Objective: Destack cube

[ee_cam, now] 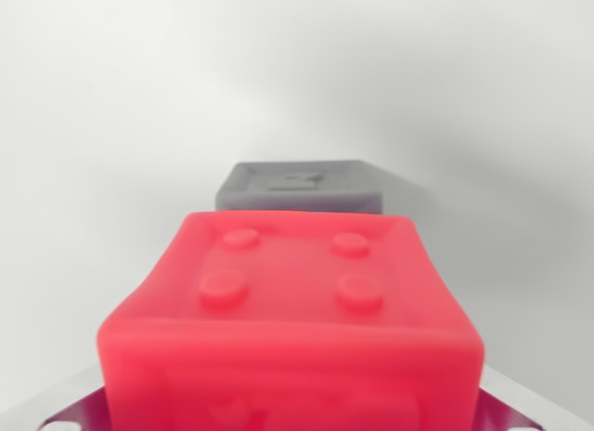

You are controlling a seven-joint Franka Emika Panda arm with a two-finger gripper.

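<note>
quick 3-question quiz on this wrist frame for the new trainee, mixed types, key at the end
1. True or false: the red cube shows four round studs on its top face.
2. Multiple choice: where is the grey cube in the wrist view? A) past the red cube, higher in the picture B) on top of the red cube C) at the wrist view's left edge
3. Fill in: the surface around the cubes is plain ____.

Key
1. True.
2. A.
3. White. The gripper shows only as metal parts at the bottom corners, but it is shut on the red cube.
</note>
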